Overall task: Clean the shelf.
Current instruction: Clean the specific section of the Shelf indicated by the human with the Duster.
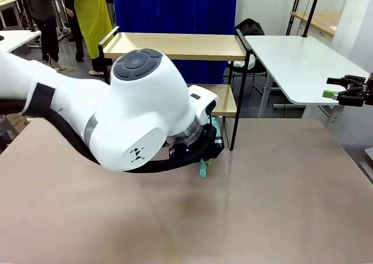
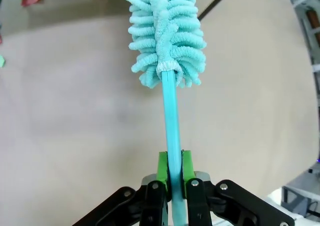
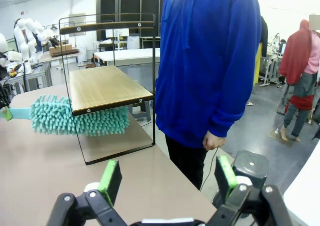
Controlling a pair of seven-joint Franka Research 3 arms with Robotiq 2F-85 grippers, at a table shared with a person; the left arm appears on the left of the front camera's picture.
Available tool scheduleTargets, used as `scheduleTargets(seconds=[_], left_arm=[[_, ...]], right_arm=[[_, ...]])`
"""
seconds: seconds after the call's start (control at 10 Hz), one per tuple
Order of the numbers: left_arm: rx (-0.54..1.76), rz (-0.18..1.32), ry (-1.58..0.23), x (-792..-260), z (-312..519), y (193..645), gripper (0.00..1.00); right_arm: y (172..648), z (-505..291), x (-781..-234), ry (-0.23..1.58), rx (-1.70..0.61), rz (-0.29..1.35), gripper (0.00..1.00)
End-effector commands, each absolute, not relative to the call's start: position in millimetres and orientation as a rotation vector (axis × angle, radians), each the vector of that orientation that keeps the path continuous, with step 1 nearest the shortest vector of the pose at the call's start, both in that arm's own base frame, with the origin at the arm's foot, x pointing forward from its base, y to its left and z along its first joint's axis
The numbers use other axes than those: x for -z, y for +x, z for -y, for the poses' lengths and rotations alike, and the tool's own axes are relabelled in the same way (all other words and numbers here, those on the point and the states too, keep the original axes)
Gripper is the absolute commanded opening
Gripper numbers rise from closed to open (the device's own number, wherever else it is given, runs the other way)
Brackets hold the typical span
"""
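Observation:
The shelf (image 1: 175,45) stands at the table's far edge, two light wood boards in a thin black frame; the right wrist view shows its lower board (image 3: 105,86). My left gripper (image 2: 174,170) is shut on the thin handle of a teal fluffy duster (image 2: 167,34). The duster head (image 3: 75,117) lies level with the near edge of the lower board, partly beneath it. In the front view my left arm hides most of the duster; only its handle end (image 1: 203,168) and a bit of its head poke out. My right gripper (image 3: 167,178) hangs open and empty off the table's right side (image 1: 332,87).
A person in a blue hoodie (image 3: 210,61) stands just behind the shelf, hand hanging down. The brown table (image 1: 262,206) is bare in front. A white table (image 1: 297,60) stands beyond at the right. Other people stand farther back.

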State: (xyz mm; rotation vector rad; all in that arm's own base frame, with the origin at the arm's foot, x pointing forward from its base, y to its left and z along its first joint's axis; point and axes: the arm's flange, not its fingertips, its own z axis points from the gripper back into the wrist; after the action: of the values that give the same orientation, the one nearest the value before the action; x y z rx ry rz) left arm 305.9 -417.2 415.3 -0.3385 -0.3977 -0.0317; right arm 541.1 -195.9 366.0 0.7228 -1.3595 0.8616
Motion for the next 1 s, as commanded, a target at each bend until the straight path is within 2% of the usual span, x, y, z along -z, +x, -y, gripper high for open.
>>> scheduleTargets(seconds=[0.0,0.2,0.5,0.6,0.9], left_arm=[[0.01,0.404,-0.282,-405,465,316,0.13],[0.008,0.369,-0.233,-389,482,329,0.13],[-0.007,0.205,-0.123,-383,489,337,0.13],[0.017,0.31,-0.216,-394,455,321,0.13],[0.017,0.31,-0.216,-394,455,321,0.13]], right_arm=[[540,194,-369,0.723,-0.864,1.365,1.0],[540,194,-369,0.723,-0.864,1.365,1.0],[540,194,-369,0.723,-0.864,1.365,1.0],[540,194,-369,0.723,-0.864,1.365,1.0],[540,194,-369,0.723,-0.864,1.365,1.0]])
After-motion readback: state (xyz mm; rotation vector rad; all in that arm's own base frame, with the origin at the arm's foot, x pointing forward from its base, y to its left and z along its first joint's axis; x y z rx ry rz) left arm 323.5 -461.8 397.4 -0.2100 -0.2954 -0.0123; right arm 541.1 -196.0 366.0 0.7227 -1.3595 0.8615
